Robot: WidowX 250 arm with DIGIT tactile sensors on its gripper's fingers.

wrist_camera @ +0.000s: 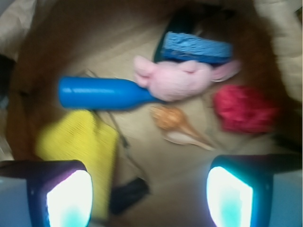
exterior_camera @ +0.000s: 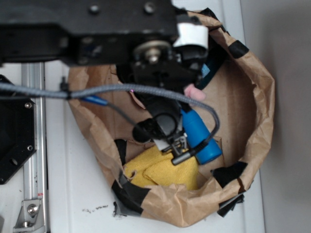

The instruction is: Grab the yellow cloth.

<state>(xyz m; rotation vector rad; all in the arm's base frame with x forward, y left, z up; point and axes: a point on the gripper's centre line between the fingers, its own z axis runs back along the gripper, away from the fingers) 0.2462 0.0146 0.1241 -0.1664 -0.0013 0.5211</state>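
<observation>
The yellow cloth (exterior_camera: 163,170) lies bunched on the floor of a brown paper bin, against its near wall. In the wrist view the cloth (wrist_camera: 80,137) is at lower left, just ahead of my left finger (wrist_camera: 68,198). My gripper (exterior_camera: 177,145) hangs inside the bin over the cloth's far edge. In the wrist view the gripper (wrist_camera: 149,196) is open, its jaws wide apart with the cloth's edge and a dark object on the bin floor between them. The wrist view is blurred.
A blue bottle (wrist_camera: 104,93) lies beside the cloth, with a pink plush toy (wrist_camera: 175,78), a blue sponge (wrist_camera: 196,47), a red fabric wad (wrist_camera: 244,109) and an orange shell-like object (wrist_camera: 173,118) beyond. The bin's paper wall (exterior_camera: 257,111) rings everything.
</observation>
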